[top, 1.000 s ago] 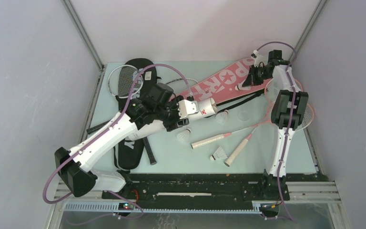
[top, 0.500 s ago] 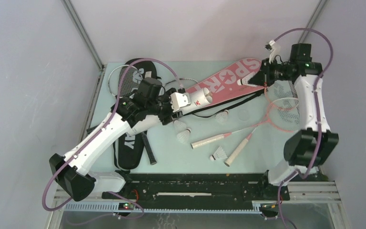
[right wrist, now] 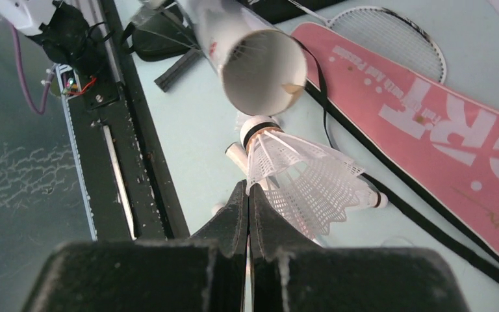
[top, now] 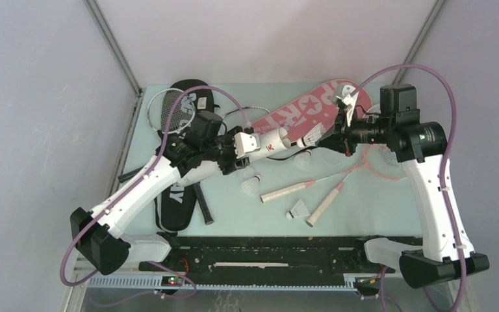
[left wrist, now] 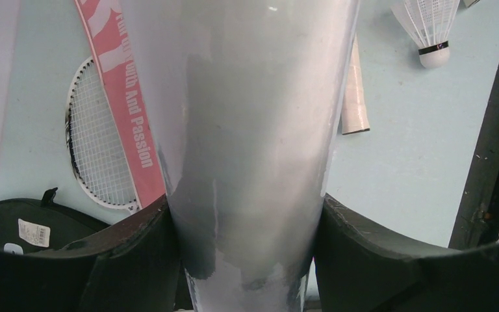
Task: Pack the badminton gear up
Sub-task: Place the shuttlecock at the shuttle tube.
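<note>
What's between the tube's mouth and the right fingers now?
A shuttlecock, pinched by its feathers in the right fingers, cork facing the tube but not yet inside; clearest in the right wrist view.

We note a white tube (top: 273, 138), a white shuttlecock (right wrist: 299, 182) banded black, a pink cover (top: 299, 110) lettered white, and a black cover (top: 177, 211) on the pale blue tabletop (top: 364, 208).

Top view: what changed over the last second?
The right hand, shut on a shuttlecock, swung left from the far right corner, bringing the cork up to the open mouth of the tube. The left hand kept its grip on the tube, shifting it only slightly. The rackets, pink cover, black cover and loose shuttlecocks lie as before.
</note>
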### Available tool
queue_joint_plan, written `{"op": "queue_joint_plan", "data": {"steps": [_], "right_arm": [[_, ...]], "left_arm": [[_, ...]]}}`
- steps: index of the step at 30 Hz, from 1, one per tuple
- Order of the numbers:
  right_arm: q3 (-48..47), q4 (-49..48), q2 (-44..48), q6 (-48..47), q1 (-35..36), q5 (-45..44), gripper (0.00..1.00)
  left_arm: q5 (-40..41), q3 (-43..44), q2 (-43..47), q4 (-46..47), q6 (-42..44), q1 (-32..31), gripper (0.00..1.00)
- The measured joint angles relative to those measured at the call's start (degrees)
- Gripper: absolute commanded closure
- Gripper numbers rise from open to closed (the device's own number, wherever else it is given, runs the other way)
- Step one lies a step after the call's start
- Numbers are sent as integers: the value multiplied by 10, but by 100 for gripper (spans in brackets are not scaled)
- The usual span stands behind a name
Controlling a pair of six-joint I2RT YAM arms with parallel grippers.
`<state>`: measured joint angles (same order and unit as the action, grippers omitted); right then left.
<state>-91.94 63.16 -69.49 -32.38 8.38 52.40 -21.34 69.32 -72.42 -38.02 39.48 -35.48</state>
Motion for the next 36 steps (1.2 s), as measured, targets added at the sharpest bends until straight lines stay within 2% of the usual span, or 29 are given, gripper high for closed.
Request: {"op": "queue_joint_plan", "data": {"steps": [8, 16, 29, 36], "right_arm": [[5, -7, 12, 4, 79, -29, 100], [5, -48, -6, 50, 148, -82, 100], [3, -56, 2, 37, 147, -160, 100], [-6, -55, 5, 29, 145, -159, 100]], "left_arm": [[-12, -2, 0, 6, 0, 0, 38], [-13, -19, 1, 6, 0, 5, 39], [-19, -31, 10, 12, 6, 4, 40], [-26, -31, 11, 16, 6, 4, 40]]}}
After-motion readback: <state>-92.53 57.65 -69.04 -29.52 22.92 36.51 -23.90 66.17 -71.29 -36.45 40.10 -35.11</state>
